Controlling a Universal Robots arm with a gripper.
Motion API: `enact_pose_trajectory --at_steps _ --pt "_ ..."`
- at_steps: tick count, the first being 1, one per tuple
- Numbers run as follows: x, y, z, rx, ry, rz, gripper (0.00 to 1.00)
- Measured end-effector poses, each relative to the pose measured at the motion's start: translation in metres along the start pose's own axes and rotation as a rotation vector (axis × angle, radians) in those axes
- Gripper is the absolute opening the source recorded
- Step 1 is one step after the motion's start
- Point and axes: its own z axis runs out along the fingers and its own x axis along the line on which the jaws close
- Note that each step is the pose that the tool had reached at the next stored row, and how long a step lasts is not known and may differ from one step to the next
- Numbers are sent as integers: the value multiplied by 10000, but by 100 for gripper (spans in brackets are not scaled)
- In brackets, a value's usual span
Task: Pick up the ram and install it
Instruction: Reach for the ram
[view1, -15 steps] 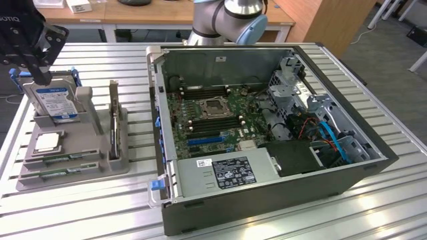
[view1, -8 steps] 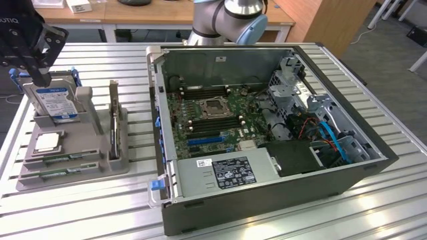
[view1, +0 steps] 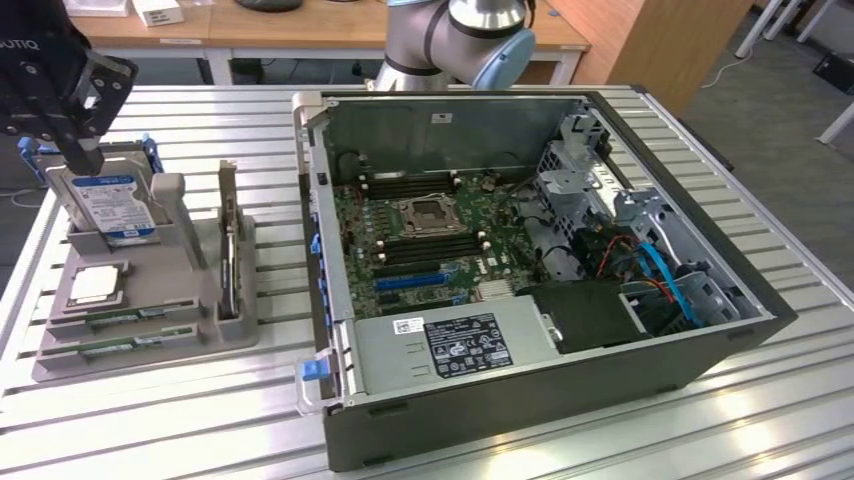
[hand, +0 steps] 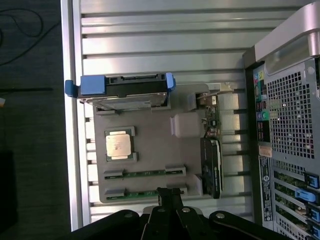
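Black two-fingered gripper (view1: 83, 158) (hand: 170, 194): fingers (hand: 164, 199) pressed together, nothing between them. In the exterior view it hangs at the exterior view's left, tips just over the top edge of the upright silver blue-labelled hard drive (view1: 110, 205) (hand: 125, 92). Cannot tell whether the tips touch the drive.

Grey plastic parts holder (view1: 167, 280) (hand: 150, 120) sits on the slatted metal desk (view1: 200, 430) (hand: 150, 45).

Ram: two thin green circuit-board sticks stand on edge and parallel in slots on the holder's lowest step.
- first ram stick (view1: 118, 320) (hand: 145, 173), on the side toward the chip
- second ram stick (view1: 118, 347) (hand: 145, 193), nearest the holder's outer edge

Both are seated in the holder, neither lifted. In the wrist view the closed fingertips overlap the second ram stick near one end; their height above it cannot be read.

Square silver CPU chip (view1: 96, 285) (hand: 120, 145) lies flat one step up, between the sticks and the hard drive. Dark expansion card (view1: 230, 250) (hand: 212, 155) stands on edge on the holder's side toward the case.

Open black tower computer case (view1: 534, 410) (hand: 290, 100) lies on its side just beside the holder, at the exterior view's right. Green motherboard (view1: 441, 255) is exposed, with the processor socket (view1: 427, 212) near its middle.
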Motion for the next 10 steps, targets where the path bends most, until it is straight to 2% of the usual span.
enact_pose_trajectory --at_steps 10 --pt "3 -8 141 2 3 0 11"
